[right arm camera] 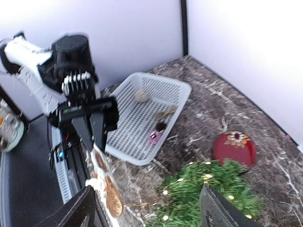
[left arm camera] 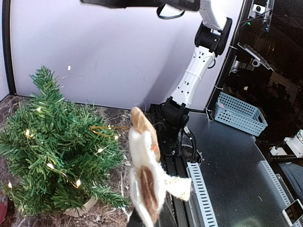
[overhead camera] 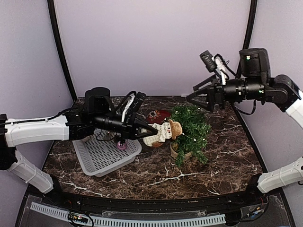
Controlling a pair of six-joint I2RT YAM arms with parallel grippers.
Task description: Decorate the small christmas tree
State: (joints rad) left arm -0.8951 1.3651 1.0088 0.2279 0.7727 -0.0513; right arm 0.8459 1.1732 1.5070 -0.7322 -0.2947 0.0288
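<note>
Looking first at the top external view, you see the small christmas tree point(overhead camera: 191, 128) standing upright in its pot right of the frame's centre, on the marbled table point(overhead camera: 222, 156). Small lights glow among its needles, but no hung ornament shows on it. The left gripper point(overhead camera: 150, 130) reaches in from the left, its fingers clamped on a snowman ornament point(overhead camera: 165, 131), which it holds up against the tree's left side. The right gripper point(overhead camera: 196, 97) hovers above and just behind the treetop, its fingers apart and empty. A red round plate point(overhead camera: 158, 115) lies behind the tree, and a white basket point(overhead camera: 94, 158) sits in the left half with a pink piece point(overhead camera: 121, 145) in it.

In the left wrist view, the ornament fills the lower centre, and its thin gold loop point(left arm camera: 106, 130) stretches left to the branch tips. You cannot tell whether the loop is over a twig or only touching it. The gripper's own fingers are hidden under the ornament at the bottom edge.

In the right wrist view, the two dark fingers point(right arm camera: 78, 208) stand wide apart at the bottom corners, with the treetop between and below them. The basket in the upper middle holds a pale ball point(right arm camera: 141, 96), a gold piece point(right arm camera: 165, 112) and the pink one.

By my reckoning you are early in the job. The first ornament is at the tree but not clearly hung, so the loop needs seating on a branch, and the basket's pieces are all left to place.
</note>
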